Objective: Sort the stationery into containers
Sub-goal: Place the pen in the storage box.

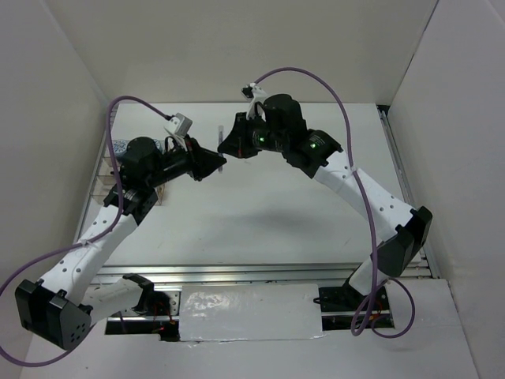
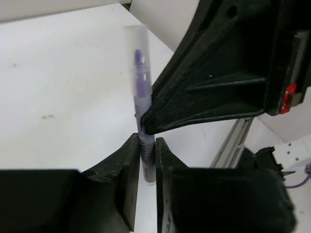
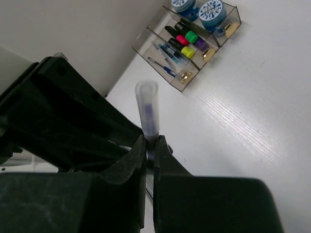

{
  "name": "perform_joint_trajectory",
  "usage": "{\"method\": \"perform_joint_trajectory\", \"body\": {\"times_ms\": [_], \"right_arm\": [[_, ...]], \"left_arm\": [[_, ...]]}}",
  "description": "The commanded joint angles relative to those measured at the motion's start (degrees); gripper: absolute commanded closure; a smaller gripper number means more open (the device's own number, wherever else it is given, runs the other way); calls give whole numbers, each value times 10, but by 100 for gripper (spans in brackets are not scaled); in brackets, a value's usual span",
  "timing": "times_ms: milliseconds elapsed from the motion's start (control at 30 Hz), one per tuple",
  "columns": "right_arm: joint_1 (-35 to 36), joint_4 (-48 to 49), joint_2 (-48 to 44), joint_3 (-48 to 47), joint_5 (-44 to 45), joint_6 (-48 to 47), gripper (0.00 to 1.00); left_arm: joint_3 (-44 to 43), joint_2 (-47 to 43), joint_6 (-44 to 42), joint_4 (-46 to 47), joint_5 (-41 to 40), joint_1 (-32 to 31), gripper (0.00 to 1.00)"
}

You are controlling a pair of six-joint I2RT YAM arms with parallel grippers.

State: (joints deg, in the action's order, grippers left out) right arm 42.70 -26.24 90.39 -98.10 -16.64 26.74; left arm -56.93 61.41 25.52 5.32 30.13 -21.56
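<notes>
We note white table [image 1: 260,221], few dark specks [image 2: 47,116] on it. Plain white walls [image 1: 47,103] left, back, right. We see metal rail [image 1: 398,166] along right edge, second rail [image 1: 260,275] along near edge, glossy white sheet [image 1: 245,312] just below.

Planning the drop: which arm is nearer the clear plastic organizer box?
Left. The left arm is right beside the clear organizer box; the right arm is across the table.

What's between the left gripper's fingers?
A thin purple pen with a clear cap. The right gripper pinches it too. The left wrist view shows it.
</notes>
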Motion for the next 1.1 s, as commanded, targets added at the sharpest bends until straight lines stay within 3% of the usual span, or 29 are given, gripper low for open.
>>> {"method": "perform_joint_trajectory", "body": {"times_ms": [0,67,100,200,300,400,500,633,700,733,900,967,1067], "right_arm": [[8,36,2,14,-37,7,96],[9,39,2,19,-41,4,81],[9,40,1,24,-42,2,62],[8,35,-4,32,-40,-6,33],[6,19,-18,44,-37,-26,24],[-8,9,-50,85,-64,-71,20],[-64,1,-81,132,-175,-141,20],[-142,-8,-107,174,-240,-167,20],[-158,-13,-114,186,-246,-172,20],[-168,-25,-113,187,-245,-181,20],[-179,-79,-100,177,-242,-217,21],[-186,-83,-96,180,-239,-216,21],[-188,-80,-93,183,-235,-214,21]], "left_arm": [[9,-4,-17,24,-22,-1,78],[15,-9,-24,18,-24,0,87],[16,-9,-25,16,-30,1,96],[15,-13,-30,3,-45,6,100],[10,-16,-57,-22,-53,32,100],[-5,-21,-141,-89,-54,85,100],[-28,-9,-321,-178,-77,135,100],[-49,40,-662,-300,47,248,100],[-100,79,-821,-442,65,288,100],[-152,132,-866,-538,66,308,100],[-304,303,-1095,-723,82,397,97],[-351,337,-1182,-755,71,432,95],[-363,379,-1247,-748,22,443,94]]}}
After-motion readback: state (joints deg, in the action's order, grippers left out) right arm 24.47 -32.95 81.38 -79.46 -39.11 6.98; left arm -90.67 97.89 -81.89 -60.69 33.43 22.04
